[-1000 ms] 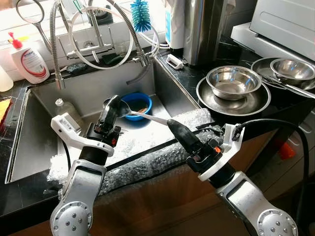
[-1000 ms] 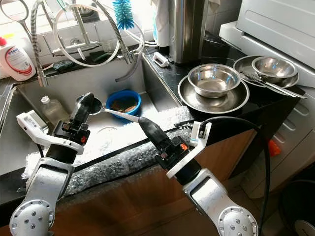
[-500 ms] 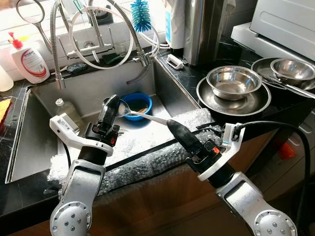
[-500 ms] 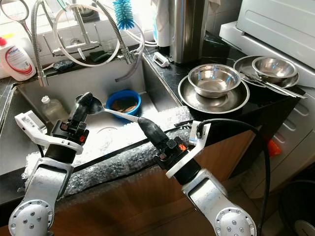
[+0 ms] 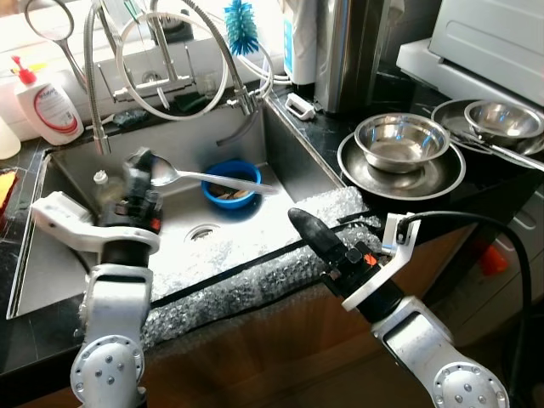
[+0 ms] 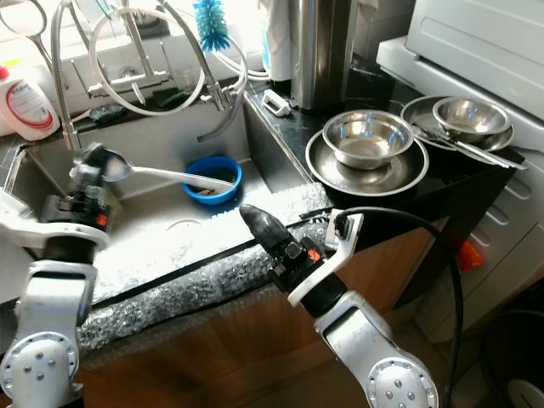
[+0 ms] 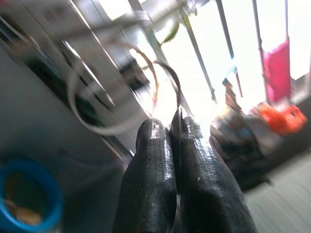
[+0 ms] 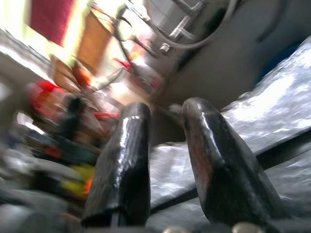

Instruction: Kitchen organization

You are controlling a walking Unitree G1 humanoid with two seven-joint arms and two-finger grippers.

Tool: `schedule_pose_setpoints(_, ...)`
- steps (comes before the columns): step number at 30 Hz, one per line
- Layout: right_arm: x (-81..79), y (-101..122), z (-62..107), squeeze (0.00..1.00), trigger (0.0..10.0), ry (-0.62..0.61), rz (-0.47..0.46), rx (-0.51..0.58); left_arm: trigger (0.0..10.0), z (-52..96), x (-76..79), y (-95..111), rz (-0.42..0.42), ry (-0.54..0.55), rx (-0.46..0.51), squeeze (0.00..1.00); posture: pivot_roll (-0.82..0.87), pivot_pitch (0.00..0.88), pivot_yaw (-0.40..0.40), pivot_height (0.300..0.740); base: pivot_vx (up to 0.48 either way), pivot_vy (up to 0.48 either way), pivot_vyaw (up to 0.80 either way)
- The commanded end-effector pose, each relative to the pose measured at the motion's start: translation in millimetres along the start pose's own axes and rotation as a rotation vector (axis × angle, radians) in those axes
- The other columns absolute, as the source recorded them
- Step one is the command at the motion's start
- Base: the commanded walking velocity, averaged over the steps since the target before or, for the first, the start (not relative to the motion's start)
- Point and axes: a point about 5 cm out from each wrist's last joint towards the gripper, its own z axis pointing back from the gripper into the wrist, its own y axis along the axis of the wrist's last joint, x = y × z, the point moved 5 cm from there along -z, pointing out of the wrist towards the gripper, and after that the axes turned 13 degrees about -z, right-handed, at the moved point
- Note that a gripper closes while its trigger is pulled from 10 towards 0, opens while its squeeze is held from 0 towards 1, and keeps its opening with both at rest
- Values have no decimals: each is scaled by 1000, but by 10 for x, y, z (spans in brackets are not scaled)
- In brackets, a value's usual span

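A long metal spoon (image 5: pixel 212 178) hangs level over the steel sink (image 5: pixel 174 140), its handle pointing right above a blue bowl (image 5: pixel 231 184) of scraps. My left gripper (image 5: pixel 138 163) is shut on the spoon at its bowl end; in the left wrist view the fingers (image 7: pixel 155 165) pinch a thin metal edge. My right gripper (image 5: pixel 299 223) hovers over the bubble wrap (image 5: pixel 255 276) on the sink's front rim. It stands clear of the spoon handle, and its fingers (image 8: pixel 131 155) are apart with nothing between them.
A coiled spring faucet (image 5: pixel 174 51) and a blue brush (image 5: pixel 240 24) stand behind the sink. A soap bottle (image 5: pixel 49 106) is at the back left. Stacked steel bowls and plates (image 5: pixel 401 140) fill the right counter. A small bottle (image 5: pixel 102 183) lies in the sink.
My left arm has swung left and carried the spoon with it. The right gripper has let go of the handle and stays near the front rim.
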Motion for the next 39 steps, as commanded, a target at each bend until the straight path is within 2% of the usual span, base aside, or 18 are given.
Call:
schedule_pose_setpoints(1,52,86,-29,0,10000,-72,220,14,0,-44,-199,209,-127,109,80,0,-165,74,95,740,0,0,0)
schedule_pose_setpoints(3,51,226,-50,0,10000,-117,381,69,157,-66,-265,329,-271,146,113,0,-166,75,96,740,0,0,0)
schedule_pose_setpoints(4,17,424,-70,0,10000,-149,429,173,6510,-90,-243,368,-409,130,116,0,-166,74,96,740,0,0,0)
schedule_pose_setpoints(5,17,424,-70,0,10000,-149,429,173,6510,-90,-243,368,-409,130,116,0,-166,74,96,740,0,0,0)
schedule_pose_setpoints(6,-108,587,-90,0,10000,-143,576,254,10000,-102,-243,403,-519,133,131,0,-170,74,101,740,0,0,0)
schedule_pose_setpoints(7,-108,587,-90,0,10000,-143,576,254,10000,-102,-243,403,-519,133,131,0,-170,74,101,740,0,0,0)
schedule_pose_setpoints(8,-180,636,-101,0,10000,-130,637,295,10000,-107,-238,391,-606,132,139,0,-170,71,99,740,0,0,0)
schedule_pose_setpoints(9,-188,626,-104,0,10000,-135,687,302,10000,-112,-208,344,-698,110,132,0,-170,71,99,740,0,0,0)
schedule_pose_setpoints(11,-179,594,-104,0,10000,-141,746,293,10000,-116,-173,285,-787,78,119,0,-170,71,99,740,0,0,0)
schedule_pose_setpoints(15,-113,534,-78,0,10000,-163,770,288,10000,-110,-158,171,-942,46,90,0,-168,66,99,740,0,0,0)
schedule_pose_setpoints(16,-91,520,-68,0,10000,-171,771,287,10000,-101,-152,105,-1027,15,72,0,-165,63,101,740,0,0,0)
schedule_pose_setpoints(19,-33,504,-45,0,10000,-198,789,294,10000,-66,-185,-45,-1188,-47,28,0,-170,60,102,740,0,0,0)
schedule_pose_setpoints(21,25,474,-24,0,10000,-218,818,293,10000,-33,-303,-116,-1227,-20,-7,0,-174,56,108,740,0,0,0)
schedule_pose_setpoints(24,59,462,-15,0,10000,-233,818,289,10000,-26,-350,-158,-1241,-19,-34,0,-174,55,109,740,0,0,0)
schedule_pose_setpoints(26,109,438,-9,0,10000,-253,814,282,10000,0,-485,-283,-1305,-18,-124,0,-172,51,110,740,0,0,0)
schedule_pose_setpoints(29,128,423,-11,0,10000,-260,817,277,10000,22,-573,-320,-1329,2,-163,0,-173,50,112,740,0,0,0)
schedule_pose_setpoints(35,174,402,-15,0,10000,-275,815,270,10000,58,-734,-357,-1300,69,-220,0,-173,50,112,740,0,0,0)
schedule_pose_setpoints(39,195,394,-24,0,10000,-284,816,260,10000,79,-779,-419,-1298,68,-266,0,-170,57,112,740,0,0,0)
